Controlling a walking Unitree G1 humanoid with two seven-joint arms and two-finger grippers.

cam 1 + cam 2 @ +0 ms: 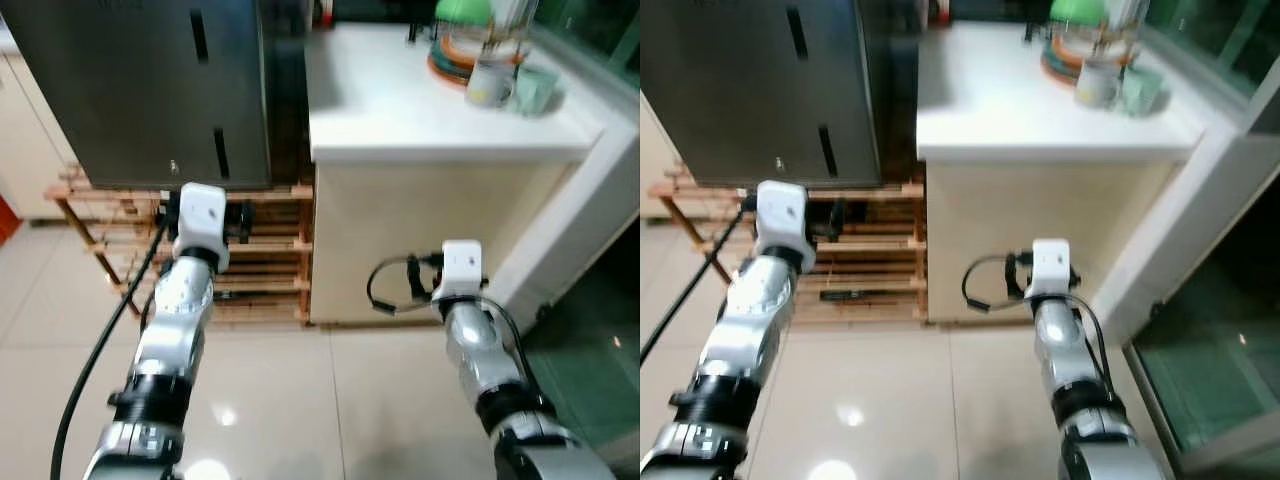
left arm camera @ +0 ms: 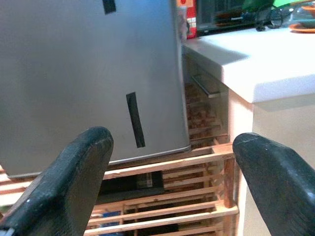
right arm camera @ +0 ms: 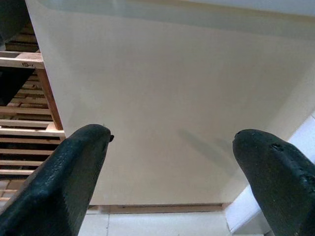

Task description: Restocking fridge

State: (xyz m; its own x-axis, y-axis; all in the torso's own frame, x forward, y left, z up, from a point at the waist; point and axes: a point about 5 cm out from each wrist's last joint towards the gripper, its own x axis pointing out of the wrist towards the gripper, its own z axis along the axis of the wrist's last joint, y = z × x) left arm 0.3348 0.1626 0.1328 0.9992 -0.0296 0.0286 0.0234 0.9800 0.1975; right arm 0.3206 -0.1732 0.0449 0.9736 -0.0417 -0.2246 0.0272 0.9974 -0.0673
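The grey fridge (image 1: 150,90) stands shut at the upper left, with black handle slots (image 1: 222,152) in its doors. It rests on a low wooden slatted rack (image 1: 270,250). My left gripper (image 2: 172,145) is open and empty, held low in front of the fridge's lower corner and the rack. My right gripper (image 3: 172,137) is also open and empty, facing the cream side panel (image 3: 172,88) of the counter cabinet at close range. Both silver arms (image 1: 175,320) reach forward from below.
A white counter (image 1: 400,100) sits right of the fridge, carrying stacked dishes (image 1: 460,50), a mug (image 1: 488,85) and a green cup (image 1: 535,90). A glass door (image 1: 590,330) is at the right. A black cable (image 1: 100,340) trails by my left arm over pale tiled floor (image 1: 320,410).
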